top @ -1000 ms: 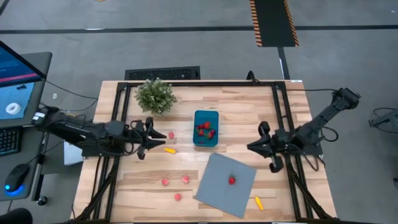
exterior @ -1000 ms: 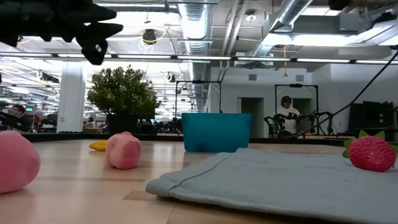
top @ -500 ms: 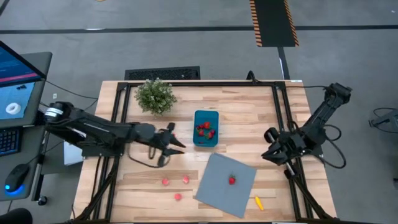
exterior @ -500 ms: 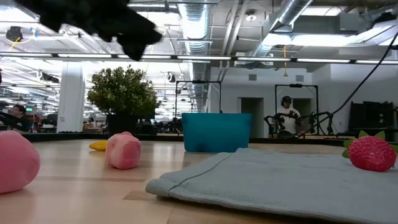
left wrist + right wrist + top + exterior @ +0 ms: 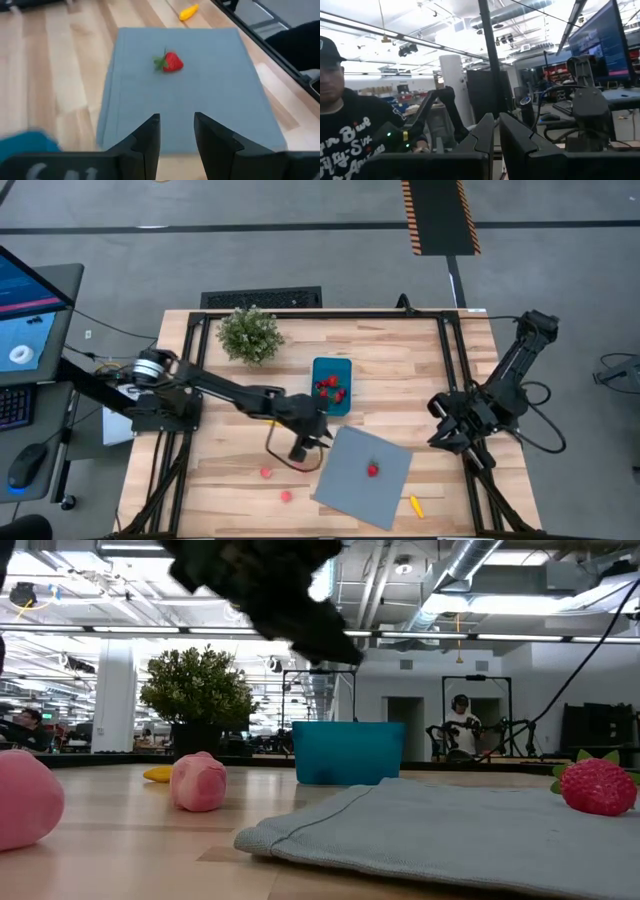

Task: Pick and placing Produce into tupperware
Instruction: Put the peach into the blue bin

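wooden table (image 5: 420, 370), grey sheet (image 5: 362, 476) bearing one strawberry (image 5: 372, 470); tupperware (image 5: 331, 385) near centre, already holding produce. left gripper (image 5: 305, 445), fingers narrowly parted and empty, hangs beside the sheet, likely lining up on a loose pink piece on the table. right gripper (image 5: 446, 437) parked aside, nearly closed, empty.

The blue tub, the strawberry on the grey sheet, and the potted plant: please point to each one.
blue tub (image 5: 318, 406): high view, its lower left rim.
strawberry (image 5: 173, 62): left wrist view, its red body.
potted plant (image 5: 249, 334): high view, middle of its leaves.
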Available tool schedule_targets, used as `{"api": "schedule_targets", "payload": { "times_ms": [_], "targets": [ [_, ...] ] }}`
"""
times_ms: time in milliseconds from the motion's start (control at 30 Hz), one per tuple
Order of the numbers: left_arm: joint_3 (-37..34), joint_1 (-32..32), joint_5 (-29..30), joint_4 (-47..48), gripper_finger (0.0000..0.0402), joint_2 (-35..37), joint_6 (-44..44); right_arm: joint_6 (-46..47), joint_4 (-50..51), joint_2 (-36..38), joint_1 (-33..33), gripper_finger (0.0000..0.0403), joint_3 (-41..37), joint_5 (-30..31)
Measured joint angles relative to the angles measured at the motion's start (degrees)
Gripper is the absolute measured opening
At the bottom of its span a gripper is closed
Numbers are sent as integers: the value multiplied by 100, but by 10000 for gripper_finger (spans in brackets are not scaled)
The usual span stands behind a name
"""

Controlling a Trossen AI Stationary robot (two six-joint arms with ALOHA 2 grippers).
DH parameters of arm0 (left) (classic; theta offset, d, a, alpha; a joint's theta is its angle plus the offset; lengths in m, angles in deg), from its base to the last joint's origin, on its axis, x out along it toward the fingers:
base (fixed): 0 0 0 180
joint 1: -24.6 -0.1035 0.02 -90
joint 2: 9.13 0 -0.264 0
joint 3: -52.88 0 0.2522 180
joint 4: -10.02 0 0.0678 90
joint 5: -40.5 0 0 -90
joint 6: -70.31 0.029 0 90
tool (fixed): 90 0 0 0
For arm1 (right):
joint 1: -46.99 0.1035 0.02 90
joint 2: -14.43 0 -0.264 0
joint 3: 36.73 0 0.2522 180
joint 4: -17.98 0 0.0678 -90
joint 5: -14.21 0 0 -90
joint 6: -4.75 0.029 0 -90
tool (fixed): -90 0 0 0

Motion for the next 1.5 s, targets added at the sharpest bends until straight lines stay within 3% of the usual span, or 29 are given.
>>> {"api": "schedule_targets", "payload": {
  "times_ms": [267, 367, 567, 833, 1133, 1333, 1500],
  "targets": [
    [1786, 35, -151, 1496, 109, -941, 781, 18, -78, -243, 30, 52, 2, -2],
    [2099, 21, -231, 2143, 106, -1055, 848, 32, -173, -351, 33, 52, 4, -2],
    [2006, 9, -402, 2634, 84, -906, 677, 79, -168, -376, 32, 52, 4, -4],
    [1921, 335, -803, 4259, 74, -842, 397, 54, -166, -376, 21, 52, 4, 2],
    [1410, 733, -508, 4602, 125, -802, -344, 48, -115, -376, 21, 52, 4, 144],
    [1332, 848, -200, 4347, 153, -802, -668, 52, -44, -395, 21, 52, 4, 146],
    [1251, 863, -324, 4362, 162, -802, -686, 143, -87, -548, 21, 52, 4, 148]
  ]
}}
